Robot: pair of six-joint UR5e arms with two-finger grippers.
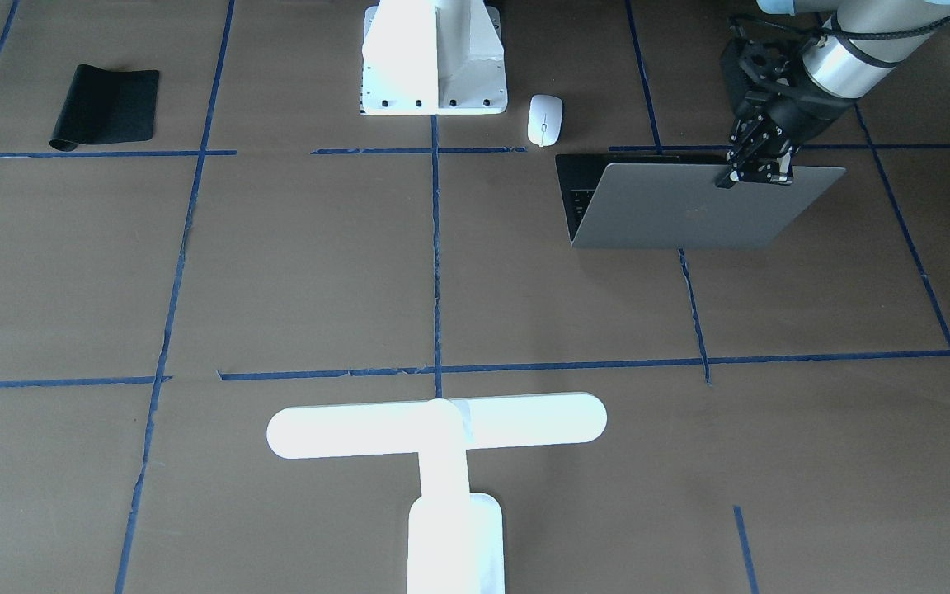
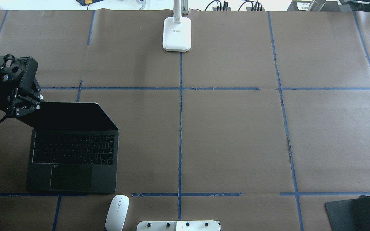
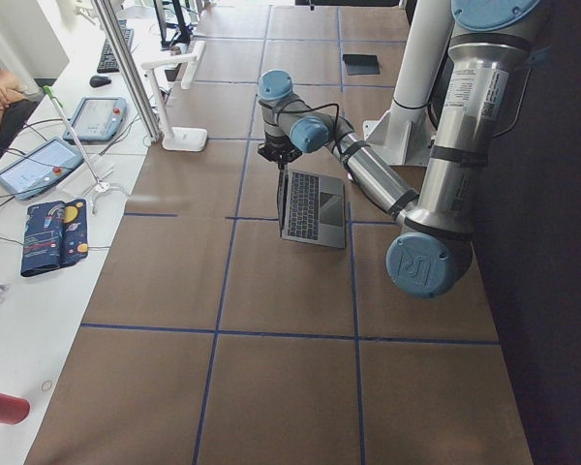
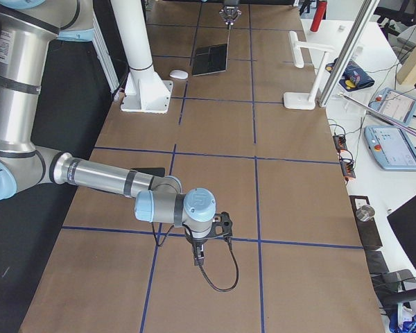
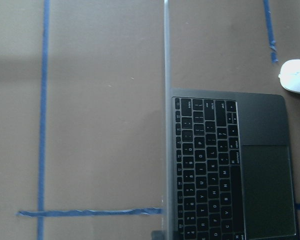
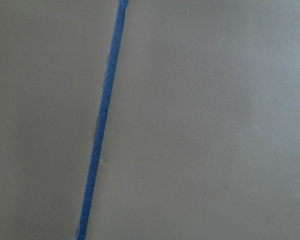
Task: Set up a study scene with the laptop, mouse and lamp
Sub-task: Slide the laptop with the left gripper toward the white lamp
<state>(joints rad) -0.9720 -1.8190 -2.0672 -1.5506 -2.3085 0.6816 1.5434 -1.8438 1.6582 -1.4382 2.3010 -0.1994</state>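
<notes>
One lid raised: the left gripper (image 1: 759,172) pinches the laptop (image 2: 72,150) by its screen edge, near the worktop's left edge.
Next, likely: release, then position the mouse (image 2: 117,212).

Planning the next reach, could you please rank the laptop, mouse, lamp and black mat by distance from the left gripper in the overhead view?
1. laptop, its lid in the left gripper.
2. mouse, near edge.
3. lamp, far edge, centre.
4. black mat, near-right corner.

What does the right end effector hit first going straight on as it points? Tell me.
The right end effector points down; likely the bare table paper first, beside a blue tape line. Its wrist view shows nothing else below.
</notes>
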